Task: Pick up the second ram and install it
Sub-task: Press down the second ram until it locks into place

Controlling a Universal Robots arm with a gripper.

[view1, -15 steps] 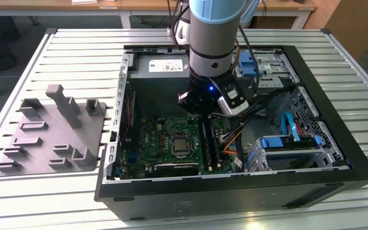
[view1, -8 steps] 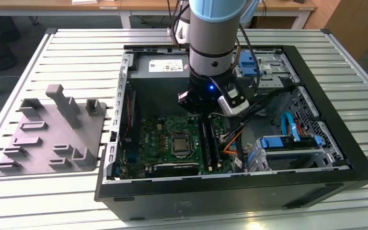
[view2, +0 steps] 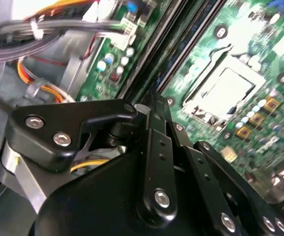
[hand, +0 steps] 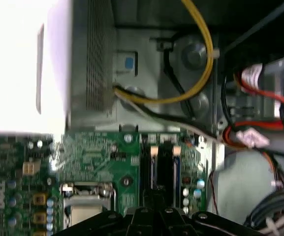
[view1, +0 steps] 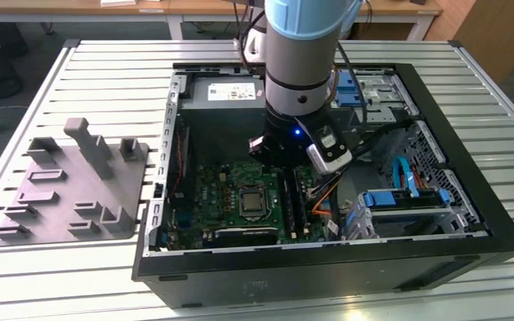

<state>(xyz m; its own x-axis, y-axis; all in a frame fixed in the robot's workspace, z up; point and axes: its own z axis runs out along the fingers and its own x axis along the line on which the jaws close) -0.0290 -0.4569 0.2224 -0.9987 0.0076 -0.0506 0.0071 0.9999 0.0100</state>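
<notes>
An open black computer case (view1: 328, 267) is laid on its side on a slatted white table (view1: 105, 53). Inside it, a green motherboard (view1: 230, 194) is mounted, with a square CPU socket (view1: 251, 200) near its middle. A grey power supply (view1: 225, 93) is seen at the case's far end, and blue drive brackets (view1: 400, 199) toward the exterior view's right. Yellow and red cables (hand: 201, 54) are routed past the board. A grey moulded plastic fixture (view1: 69, 187) is placed beside the case, on the exterior view's left.
</notes>
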